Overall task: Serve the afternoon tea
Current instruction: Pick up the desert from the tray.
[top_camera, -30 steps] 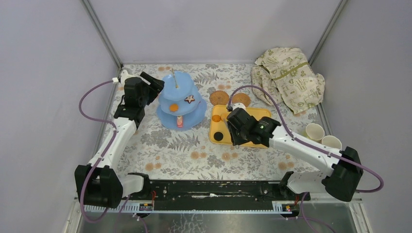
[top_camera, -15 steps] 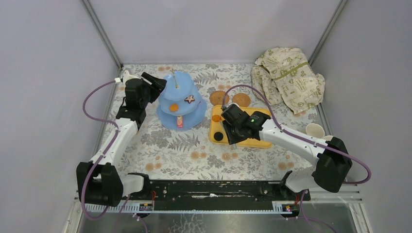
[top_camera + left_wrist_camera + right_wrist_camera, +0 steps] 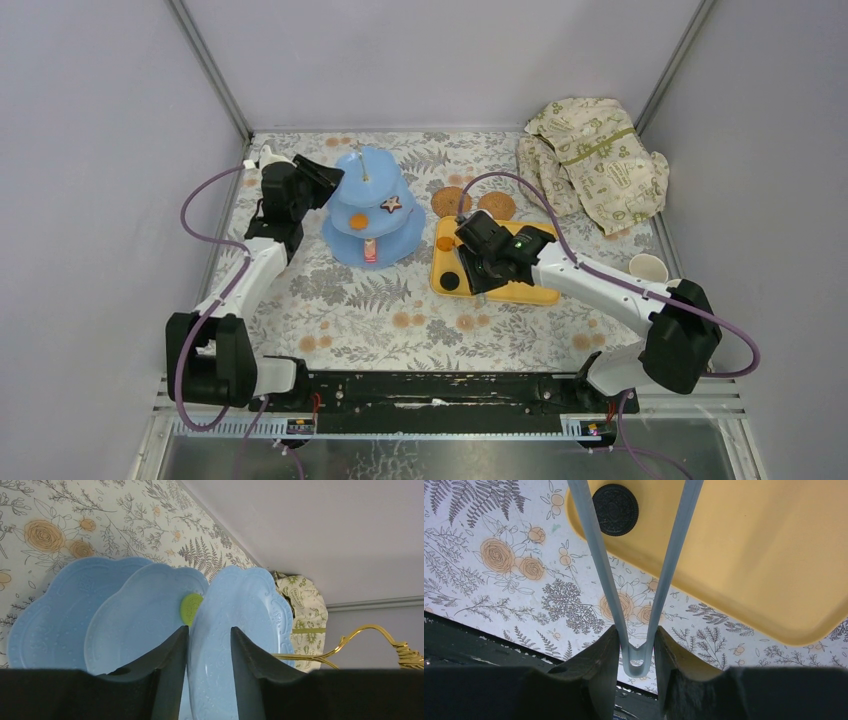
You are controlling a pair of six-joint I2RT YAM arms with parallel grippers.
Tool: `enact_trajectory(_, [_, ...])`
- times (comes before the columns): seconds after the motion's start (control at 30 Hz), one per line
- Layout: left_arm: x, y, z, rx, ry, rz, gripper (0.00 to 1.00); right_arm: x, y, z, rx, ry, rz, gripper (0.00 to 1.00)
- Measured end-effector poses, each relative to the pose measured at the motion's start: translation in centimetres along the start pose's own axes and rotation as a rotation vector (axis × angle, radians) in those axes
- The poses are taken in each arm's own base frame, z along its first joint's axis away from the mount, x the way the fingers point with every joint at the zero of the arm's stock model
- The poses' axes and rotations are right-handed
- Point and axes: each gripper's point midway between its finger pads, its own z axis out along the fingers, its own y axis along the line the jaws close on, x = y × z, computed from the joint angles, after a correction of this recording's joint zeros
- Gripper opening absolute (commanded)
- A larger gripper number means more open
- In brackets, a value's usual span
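Note:
The light-blue three-tier stand (image 3: 368,205) stands at the back left and carries a star biscuit (image 3: 390,204), an orange pastry (image 3: 357,221) and a pink one (image 3: 371,250). My left gripper (image 3: 322,180) is at its top tier. In the left wrist view the left gripper (image 3: 208,630) has its jaws open, with the rim of the top plate (image 3: 250,610) between them, and a green pastry (image 3: 191,607) shows behind. My right gripper (image 3: 478,262) is shut on grey tongs (image 3: 594,545), whose arms point at a black biscuit (image 3: 615,502). Two woven coasters (image 3: 451,201) (image 3: 496,206) lie behind the tray. One pale cup (image 3: 648,267) shows; the other is hidden by my right arm.
The yellow tray (image 3: 530,290) holds the black biscuit (image 3: 450,281) and an orange pastry (image 3: 446,243). A cream cloth with green print (image 3: 598,160) is bunched at the back right. Grey walls close in three sides.
My right arm has swung left over the tray with the tongs, and its elbow now covers the second cup. My left gripper has shifted slightly towards the stand.

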Motion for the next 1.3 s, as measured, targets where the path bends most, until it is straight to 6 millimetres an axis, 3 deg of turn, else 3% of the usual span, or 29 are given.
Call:
enact_trajectory(0.33, [0.7,1.4,0.2,-0.018,0.012,-0.006,0.22,-0.3,-0.3,0.1,-0.002,-0.005,0.012,0.37])
enact_trajectory(0.83, [0.0,1.5,-1.6,-0.032,-0.049,-0.107,0.08,-0.5,-0.3,0.3,-0.008,0.003,0.014,0.36])
enact_trajectory(0.9, [0.0,1.6,-1.6,-0.035,-0.052,-0.117,0.1,-0.6,-0.3,0.3,-0.009,0.002,0.014,0.36])
enact_trajectory(1.1, [-0.1,1.5,-1.8,-0.034,-0.056,-0.134,0.47,-0.9,-0.5,0.5,-0.004,0.008,0.014,0.36])
enact_trajectory(1.3, [-0.3,1.4,-2.3,-0.031,-0.068,-0.144,0.52,-1.3,-1.4,1.7,0.019,0.04,0.023,0.37])
